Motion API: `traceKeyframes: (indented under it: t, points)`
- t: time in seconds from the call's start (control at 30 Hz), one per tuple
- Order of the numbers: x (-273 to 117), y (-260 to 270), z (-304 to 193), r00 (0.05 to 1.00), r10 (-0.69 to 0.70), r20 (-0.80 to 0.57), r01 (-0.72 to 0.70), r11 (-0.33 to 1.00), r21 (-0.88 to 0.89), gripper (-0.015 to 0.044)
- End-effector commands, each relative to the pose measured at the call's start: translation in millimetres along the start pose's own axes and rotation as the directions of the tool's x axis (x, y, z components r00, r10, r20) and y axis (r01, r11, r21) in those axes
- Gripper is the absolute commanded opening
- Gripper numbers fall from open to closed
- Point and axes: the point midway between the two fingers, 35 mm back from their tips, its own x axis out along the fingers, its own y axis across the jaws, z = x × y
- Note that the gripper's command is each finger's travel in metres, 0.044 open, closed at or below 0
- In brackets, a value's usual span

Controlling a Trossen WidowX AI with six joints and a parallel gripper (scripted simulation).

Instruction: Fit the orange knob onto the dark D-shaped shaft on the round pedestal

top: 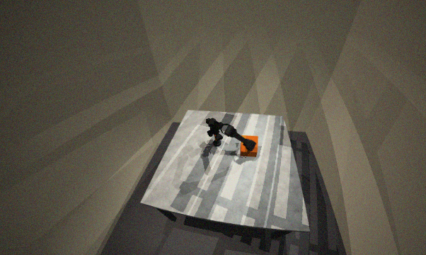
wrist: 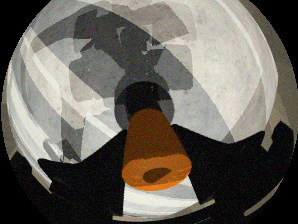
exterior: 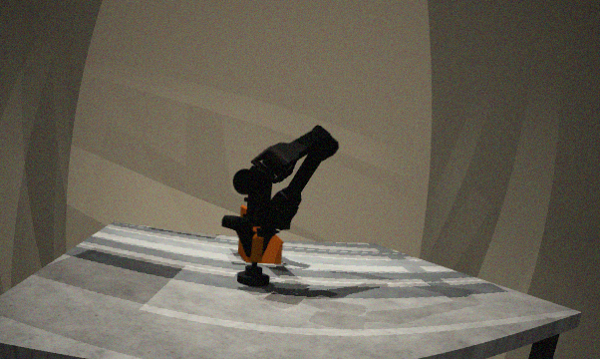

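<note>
The orange knob (exterior: 256,243) (wrist: 156,142) is a tapered upright piece with a hole in its near end in the wrist view. My gripper (exterior: 254,251) (wrist: 149,131) is shut on it, with one black finger on each side. The round dark pedestal (exterior: 253,279) (wrist: 120,109) (top: 217,144) stands on the table right below the knob. A short piece of the dark shaft (exterior: 254,267) shows between the knob's lower end and the pedestal, so a gap remains there. The shaft's top, its flat side and how far it reaches into the knob are hidden.
The arm's orange base block (top: 249,151) (exterior: 275,251) stands on the grey-white table (top: 185,170) (exterior: 180,309), behind the pedestal in the exterior view. The black arm arches from it over to the pedestal. Striped shadows cross the table top.
</note>
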Motion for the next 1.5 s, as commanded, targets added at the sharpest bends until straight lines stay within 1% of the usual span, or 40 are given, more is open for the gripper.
traceKeyframes:
  t: [0.0,0.77,0.93,1.0,1.17,1.47]
  points:
    - [1.2,1.6,-1.3,1.000,0.004,0.002,-0.004,1.000,-0.003,0.0000]
    - [2.5,3.4,0.0,1.000,0.004,0.002,-0.004,1.000,-0.003,0.0000]
    - [-2.5,3.2,0.0,1.000,0.004,0.002,-0.004,1.000,-0.003,0.0000]
    - [-2.6,3.1,0.0,1.000,0.004,0.002,-0.004,1.000,-0.029,0.0000]
    - [-2.1,1.2,0.9,1.000,0.004,0.002,-0.003,0.980,-0.201,0.0000]
    - [0.0,0.0,0.4,1.000,0.004,0.002,-0.003,0.977,-0.211,0.0000]
